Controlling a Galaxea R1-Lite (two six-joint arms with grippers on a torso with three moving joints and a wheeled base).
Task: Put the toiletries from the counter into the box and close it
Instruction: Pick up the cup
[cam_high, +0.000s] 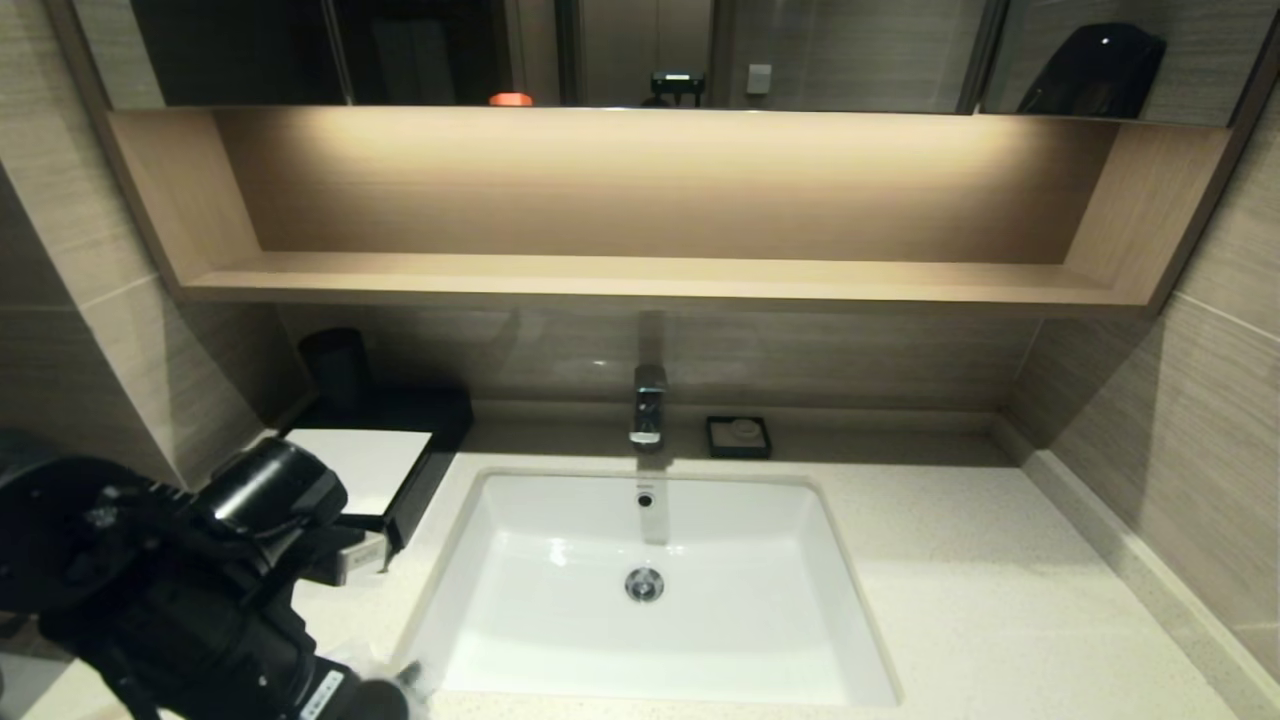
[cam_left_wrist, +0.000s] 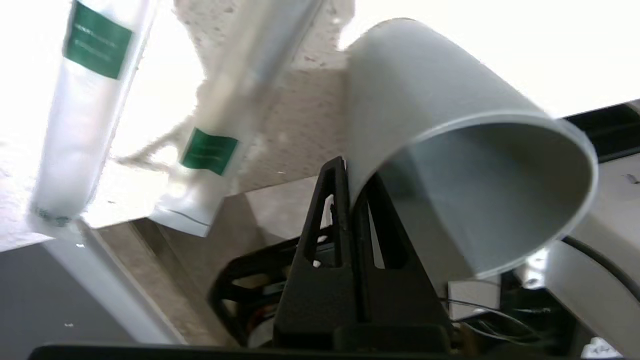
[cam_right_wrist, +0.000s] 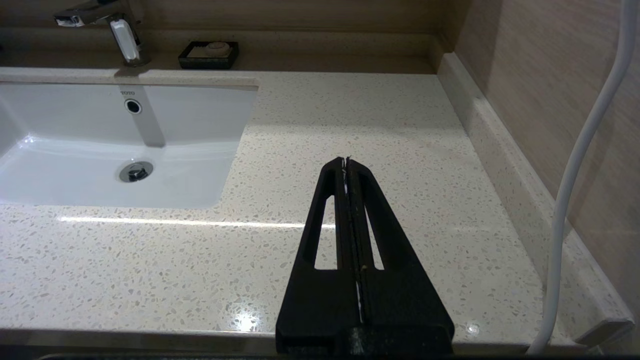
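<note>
The left gripper (cam_left_wrist: 349, 172) holds the wall of a light grey cup (cam_left_wrist: 465, 165) pinched between its two black fingers: one finger is outside the wall and the other one is inside the mouth. The cup is tilted, with its open mouth turned toward the wrist camera. In the head view the left arm (cam_high: 170, 580) covers the near left corner of the counter (cam_high: 1000, 600), just in front of the box (cam_high: 385, 470).

Two long packets lie on the speckled stone near the gripper. The first packet (cam_left_wrist: 80, 115) is white with a green square label. The second packet (cam_left_wrist: 220, 150) lies beside it, also with a green label, and its lower end reaches over the counter edge.

The box stands on the counter at the left of the white sink (cam_high: 650, 590), next to the back wall. Its white top panel is flat, and a drawer is pulled out at its front, partly hidden by the arm.

The right gripper (cam_right_wrist: 347, 165) hangs over the bare stone at the right of the sink, with its fingers pressed together and nothing between them. A small black soap dish (cam_high: 738, 437) sits behind the sink, beside the tap (cam_high: 648, 405).
</note>
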